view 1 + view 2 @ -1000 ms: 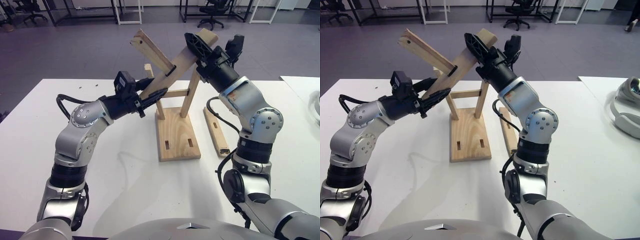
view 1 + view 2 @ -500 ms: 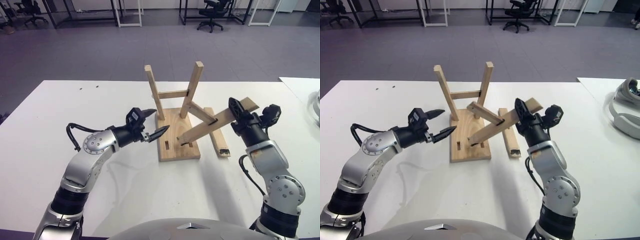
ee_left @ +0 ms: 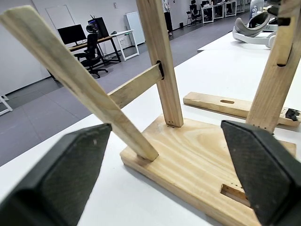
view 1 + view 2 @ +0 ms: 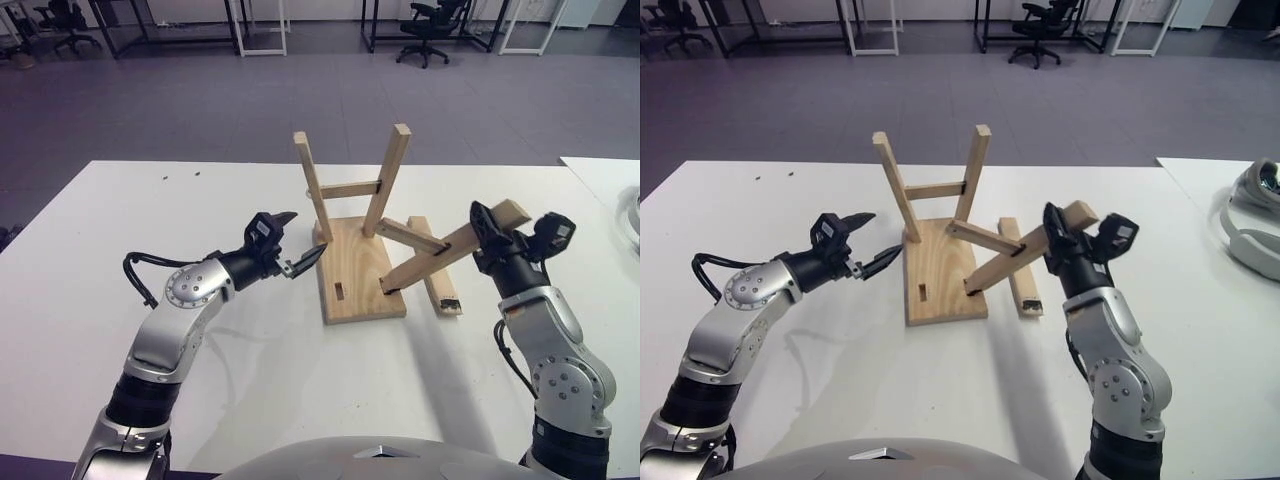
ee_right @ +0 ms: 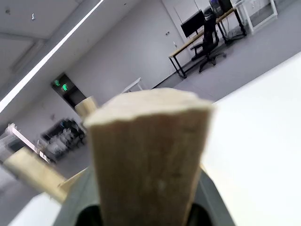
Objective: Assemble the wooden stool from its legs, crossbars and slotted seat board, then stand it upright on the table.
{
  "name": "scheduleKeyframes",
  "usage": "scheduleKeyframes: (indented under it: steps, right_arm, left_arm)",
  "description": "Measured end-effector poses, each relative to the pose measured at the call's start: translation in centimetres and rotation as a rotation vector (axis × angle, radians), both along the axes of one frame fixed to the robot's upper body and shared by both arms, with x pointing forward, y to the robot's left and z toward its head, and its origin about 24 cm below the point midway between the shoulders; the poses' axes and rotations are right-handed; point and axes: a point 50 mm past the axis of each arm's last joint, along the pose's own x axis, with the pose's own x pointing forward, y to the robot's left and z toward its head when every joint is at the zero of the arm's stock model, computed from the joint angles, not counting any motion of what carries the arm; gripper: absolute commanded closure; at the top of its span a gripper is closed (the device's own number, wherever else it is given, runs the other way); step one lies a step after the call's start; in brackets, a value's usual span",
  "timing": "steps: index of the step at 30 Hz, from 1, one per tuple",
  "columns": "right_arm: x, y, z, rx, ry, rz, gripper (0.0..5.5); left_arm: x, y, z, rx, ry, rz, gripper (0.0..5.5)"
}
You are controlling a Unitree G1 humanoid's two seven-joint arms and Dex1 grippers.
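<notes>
**While the third leg (image 4: pixel 440 258) leans at its slot, seating is the step**

Slotted seat board (image 4: pixel 360 275) lies flat on the counter (image 4: pixel 250 400), two legs standing; right gripper (image 4: pixel 490 232) jaws clamp the tilted leg; left gripper (image 4: pixel 303 236) jaws wide beside the board; next, likely: tip upright, press down.

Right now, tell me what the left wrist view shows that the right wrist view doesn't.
Left wrist view: the seat board and its slot, two standing legs joined by a crossbar, a loose piece lying beyond, the open left hand. Right wrist view: the end face of the held leg, clamped in the right hand; blurred wood pieces beyond it. Both: that leg and the white table.
</notes>
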Motion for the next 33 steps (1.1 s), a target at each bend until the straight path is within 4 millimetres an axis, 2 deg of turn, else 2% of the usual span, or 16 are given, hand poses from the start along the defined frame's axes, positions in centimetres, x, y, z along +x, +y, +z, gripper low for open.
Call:
scheduleKeyframes:
  steps: [2, 5, 11, 17, 18, 19, 22, 24, 26, 29, 31, 33]
  right_arm:
    - [0.4, 2.1, 1.0, -0.201, -0.028, 0.061, 4.45]
    - [0.7, 3.6, 0.8, -0.272, -0.003, 0.065, 4.45]
    - [0.5, 4.3, -0.4, -0.298, 0.027, 0.085, 4.46]
    - [0.4, 4.3, -0.4, -0.336, 0.002, 0.1, 4.46]
    - [0.5, 4.2, -0.3, -0.338, -0.003, 0.1, 4.08]
    - [0.6, 4.0, -0.1, -0.34, -0.014, 0.1, 4.03]
    - [0.9, 2.8, -0.1, -0.344, -0.001, 0.072, 3.44]
    - [0.9, 3.0, 2.0, -0.3, -0.126, 0.085, 3.02]
    - [0.7, 3.2, 3.2, -0.266, -0.205, 0.097, 2.61]
    - [0.2, 2.4, 5.7, -0.202, -0.342, 0.123, 2.02]
    - [0.0, 0.1, 8.3, -0.17, -0.47, 0.076, 1.64]
    - [0.8, -2.7, 8.6, -0.177, -0.448, -0.013, 1.23]
  left_arm:
    - [0.0, 0.0, 0.0, -0.001, -0.001, 0.002, 1.21]
    - [0.1, 0.0, 0.0, -0.005, 0.001, 0.006, 1.21]
    - [0.4, 0.0, 0.3, -0.006, -0.011, 0.008, 1.21]
    - [0.8, 0.4, 0.0, 0.002, -0.002, 0.046, 1.21]
    - [0.8, 0.5, 0.0, 0.006, -0.007, 0.056, 1.21]
    - [0.9, 0.6, 0.1, 0.006, -0.013, 0.063, 1.21]
    - [1.0, 0.6, 0.1, 0.001, -0.022, 0.078, 1.21]
    - [1.0, 0.7, 0.1, -0.002, -0.031, 0.086, 1.21]
    - [1.0, 0.7, 0.1, -0.003, -0.035, 0.088, 1.21]
    - [1.2, 0.9, 0.1, -0.005, -0.032, 0.099, 1.21]
    - [1.2, 1.1, 0.0, -0.006, -0.031, 0.106, 1.21]
    - [1.3, 1.1, 0.0, -0.008, -0.032, 0.108, 1.21]
